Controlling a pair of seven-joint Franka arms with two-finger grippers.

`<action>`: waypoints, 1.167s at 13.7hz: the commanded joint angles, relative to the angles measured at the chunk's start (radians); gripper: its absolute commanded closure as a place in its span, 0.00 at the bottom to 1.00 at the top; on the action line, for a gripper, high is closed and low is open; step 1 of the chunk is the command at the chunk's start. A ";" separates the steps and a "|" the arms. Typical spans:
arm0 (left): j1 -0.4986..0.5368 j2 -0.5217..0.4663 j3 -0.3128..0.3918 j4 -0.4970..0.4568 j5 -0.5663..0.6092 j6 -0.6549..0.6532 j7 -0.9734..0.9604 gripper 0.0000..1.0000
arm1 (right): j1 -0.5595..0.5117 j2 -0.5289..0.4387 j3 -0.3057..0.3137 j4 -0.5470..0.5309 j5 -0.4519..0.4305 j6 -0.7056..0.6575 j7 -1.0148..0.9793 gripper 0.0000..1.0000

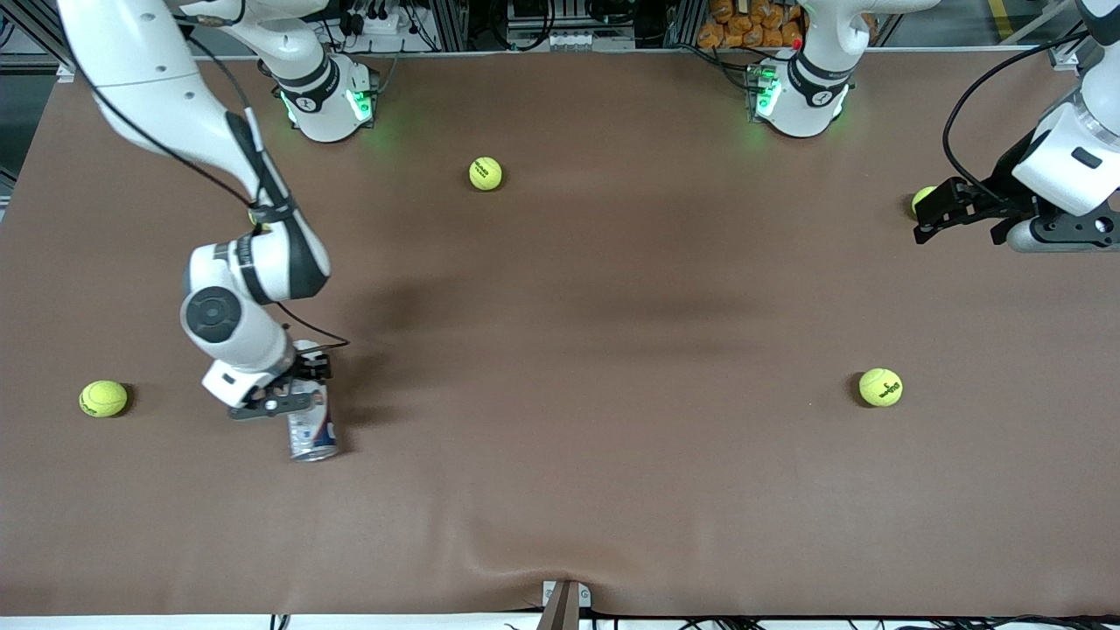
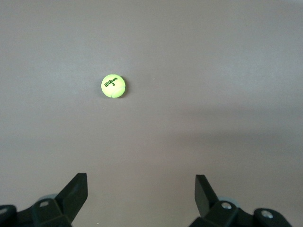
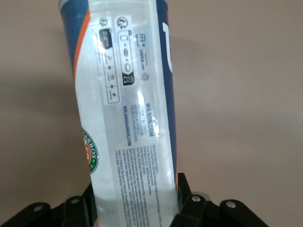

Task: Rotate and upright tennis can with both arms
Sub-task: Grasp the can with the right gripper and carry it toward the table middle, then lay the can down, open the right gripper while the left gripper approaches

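Observation:
The tennis can [image 1: 312,429] is held just above the brown table toward the right arm's end, with its silver rim pointing at the front camera. My right gripper [image 1: 302,389] is shut on the can's end away from that rim. In the right wrist view the can [image 3: 128,104], clear with white, blue and orange label, sits between my right gripper's [image 3: 136,194] black fingers [image 3: 185,191], which touch both its sides. My left gripper [image 1: 932,214] is open and empty, high over the table at the left arm's end; it is also open in the left wrist view [image 2: 141,189].
Several yellow-green tennis balls lie on the table: one [image 1: 103,398] beside the can toward the table's edge, one [image 1: 486,173] near the right arm's base, one [image 1: 880,387] toward the left arm's end, one [image 1: 921,199] seen past the left gripper's tips. The left wrist view shows a ball [image 2: 113,86].

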 commanded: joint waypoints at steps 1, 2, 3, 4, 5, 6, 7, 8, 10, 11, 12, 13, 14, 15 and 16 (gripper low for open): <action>0.005 0.012 -0.002 0.023 0.005 -0.014 0.000 0.00 | 0.188 -0.025 -0.002 0.136 -0.022 -0.158 0.015 0.46; -0.001 0.013 -0.002 0.029 0.005 -0.014 -0.005 0.00 | 0.265 -0.007 -0.004 0.202 -0.022 -0.203 0.019 0.46; -0.002 0.013 -0.002 0.028 0.003 -0.014 -0.008 0.00 | 0.328 0.014 -0.004 0.247 -0.024 -0.215 0.013 0.46; -0.004 0.013 -0.002 0.026 0.003 -0.014 -0.008 0.00 | 0.388 0.031 -0.004 0.270 -0.028 -0.214 -0.001 0.46; -0.001 0.013 -0.002 0.025 0.005 -0.014 -0.008 0.00 | 0.440 0.041 -0.004 0.272 -0.050 -0.202 -0.016 0.46; 0.005 0.013 -0.002 0.025 0.005 -0.014 -0.002 0.00 | 0.492 0.056 -0.004 0.276 -0.080 -0.193 -0.027 0.46; 0.007 0.013 -0.002 0.025 0.005 -0.014 0.000 0.00 | 0.546 0.071 -0.004 0.292 -0.102 -0.180 -0.036 0.46; 0.007 0.013 -0.002 0.026 0.005 -0.014 0.000 0.00 | 0.593 0.099 -0.004 0.312 -0.126 -0.170 -0.054 0.46; 0.005 0.015 -0.002 0.026 0.003 -0.014 -0.003 0.00 | 0.675 0.149 -0.004 0.358 -0.194 -0.154 -0.118 0.46; 0.007 0.015 -0.002 0.025 0.003 -0.014 -0.003 0.00 | 0.701 0.160 -0.004 0.362 -0.215 -0.125 -0.152 0.46; 0.008 0.015 -0.002 0.025 0.003 -0.014 -0.003 0.00 | 0.715 0.166 -0.004 0.361 -0.225 -0.073 -0.183 0.46; 0.008 0.016 -0.002 0.023 0.003 -0.014 -0.003 0.00 | 0.724 0.177 -0.004 0.356 -0.231 -0.020 -0.227 0.45; 0.008 0.019 -0.002 0.023 0.003 -0.016 -0.002 0.00 | 0.738 0.191 -0.004 0.356 -0.234 0.019 -0.278 0.45; 0.008 0.019 0.000 0.023 0.003 -0.016 -0.002 0.00 | 0.744 0.206 -0.004 0.356 -0.236 0.050 -0.330 0.44; 0.008 0.021 -0.002 0.023 0.003 -0.016 -0.003 0.00 | 0.747 0.215 -0.004 0.355 -0.237 0.065 -0.370 0.44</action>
